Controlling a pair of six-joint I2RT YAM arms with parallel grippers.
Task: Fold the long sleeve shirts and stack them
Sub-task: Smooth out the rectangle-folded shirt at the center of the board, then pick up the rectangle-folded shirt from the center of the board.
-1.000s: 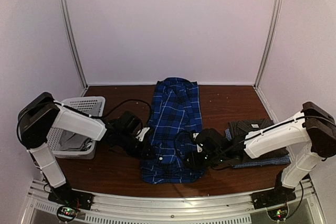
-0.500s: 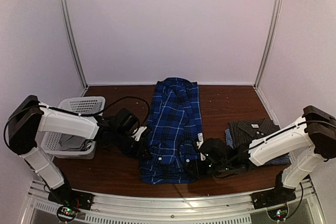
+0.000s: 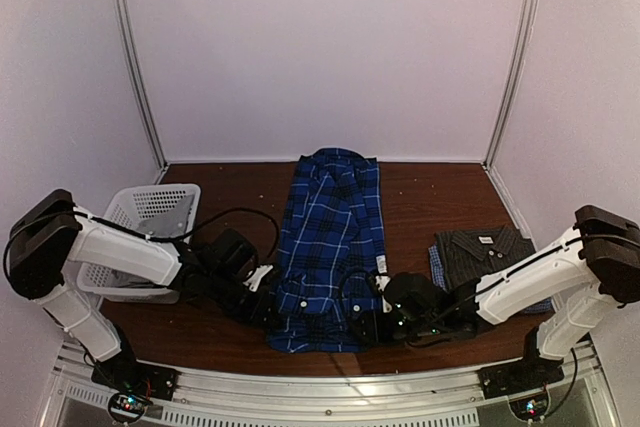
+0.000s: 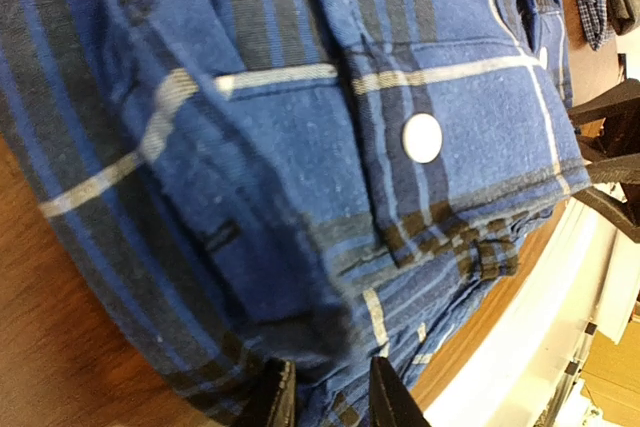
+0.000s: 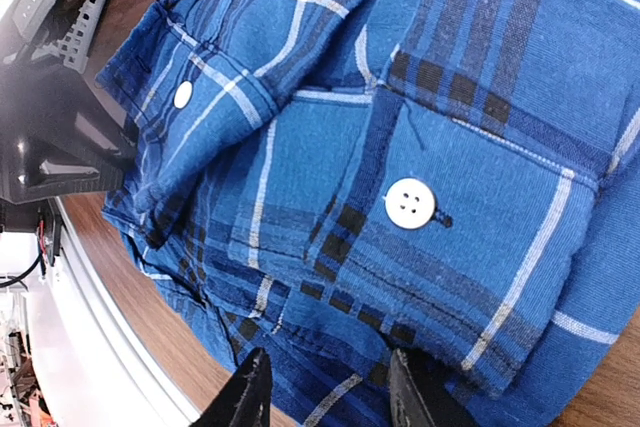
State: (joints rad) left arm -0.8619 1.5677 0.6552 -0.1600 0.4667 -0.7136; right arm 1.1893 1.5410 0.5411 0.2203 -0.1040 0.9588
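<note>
Now both the left gripper (image 3: 268,310) and right gripper (image 3: 362,325) pinch the blue plaid shirt's (image 3: 330,237) hem at the tabletop's near edge.

Blue plaid shirt (image 3: 330,247) flat mid-table; grey shirt (image 3: 485,252) folded atop pale-blue shirt (image 3: 437,265), right.

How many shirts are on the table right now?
3. The blue plaid shirt lies mid-table between the grippers. The grey shirt sits folded at the right, on top of the pale blue shirt, of which only an edge shows. More could be hidden in the basket.
</note>
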